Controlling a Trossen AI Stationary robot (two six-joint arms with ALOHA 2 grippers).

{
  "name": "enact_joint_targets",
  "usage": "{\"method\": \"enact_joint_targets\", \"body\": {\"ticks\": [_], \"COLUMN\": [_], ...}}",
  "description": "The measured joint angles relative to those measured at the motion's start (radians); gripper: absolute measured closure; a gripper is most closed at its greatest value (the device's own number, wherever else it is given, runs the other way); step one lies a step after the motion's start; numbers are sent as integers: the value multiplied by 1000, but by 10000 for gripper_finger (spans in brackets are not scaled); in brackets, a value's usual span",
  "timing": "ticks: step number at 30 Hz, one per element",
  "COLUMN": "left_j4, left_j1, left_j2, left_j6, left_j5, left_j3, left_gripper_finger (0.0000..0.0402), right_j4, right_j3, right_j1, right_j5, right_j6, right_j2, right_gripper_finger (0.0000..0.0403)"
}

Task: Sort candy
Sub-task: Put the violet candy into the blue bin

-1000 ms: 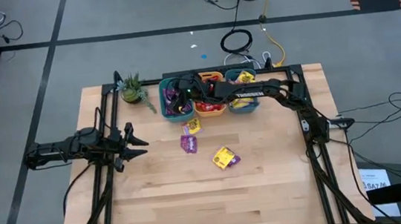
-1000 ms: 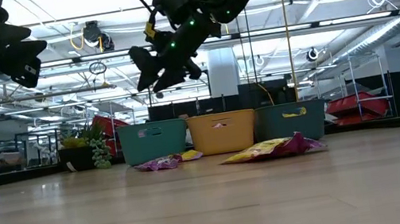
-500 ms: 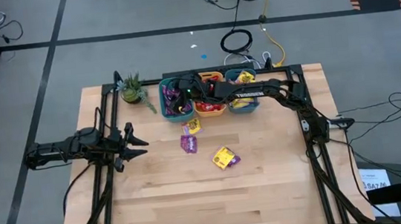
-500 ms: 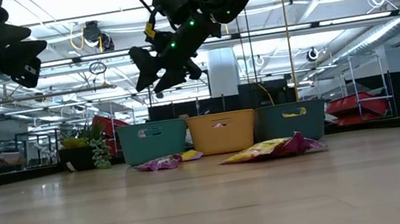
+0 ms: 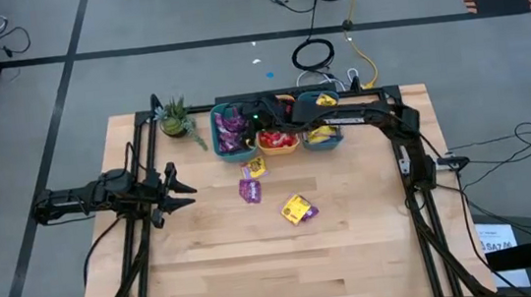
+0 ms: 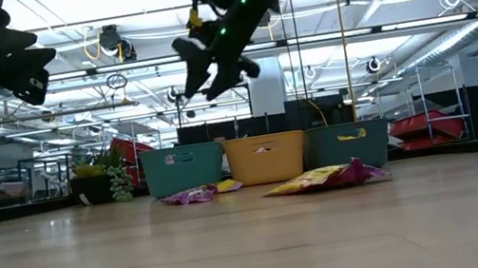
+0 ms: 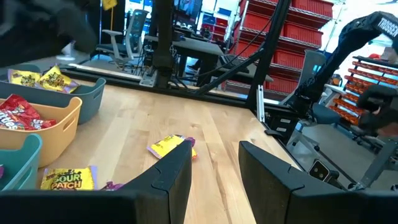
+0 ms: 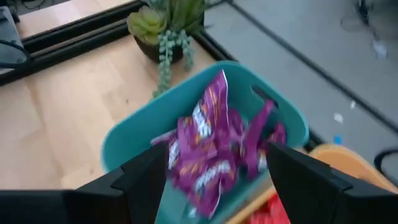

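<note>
The left tool (image 5: 183,189) hovers over the tabletop's (image 5: 218,262) left side, fingers parted and empty. Purple packets (image 5: 230,124) fill the left teal bin (image 5: 218,142), red ones (image 5: 279,140) the orange bin. Loose candy (image 5: 298,208) lies on the wood. The right tool (image 5: 264,119) hangs above the bins, spread wide, gripping nothing.

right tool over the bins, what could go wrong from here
1. The right tool hangs open above the left teal bin, heaped with purple packets; the top ones may slide out.
2. Loose packets on the table overlap, yellow on purple, so the next grab might lift two colours together.
3. Some lie close to the bins, leaving little room for the tool to come down.
</note>
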Motion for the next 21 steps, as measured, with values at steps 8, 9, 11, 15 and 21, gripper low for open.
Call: {"method": "enact_joint_targets", "body": {"ticks": [8,9,11,15,21], "left_j4": [0,0,0,0,0], "left_j1": [0,0,0,0,0], "left_j2": [0,0,0,0,0], "left_j6": [0,0,0,0,0], "left_j5": [0,0,0,0,0], "left_j3": [0,0,0,0,0], "left_gripper_finger": [259,259,259,259,259], "right_j4": [-181,-181,-144,72,505], "right_j3": [-39,-68,-147,-326,-507], "right_j1": [108,128,170,251,360], "right_j5": [1,5,6,-4,45], "right_j6": [12,15,45,171,160], "right_j2": [-80,-85,-90,-90,-41], "right_gripper_finger": [140,140,141,154,176]}}
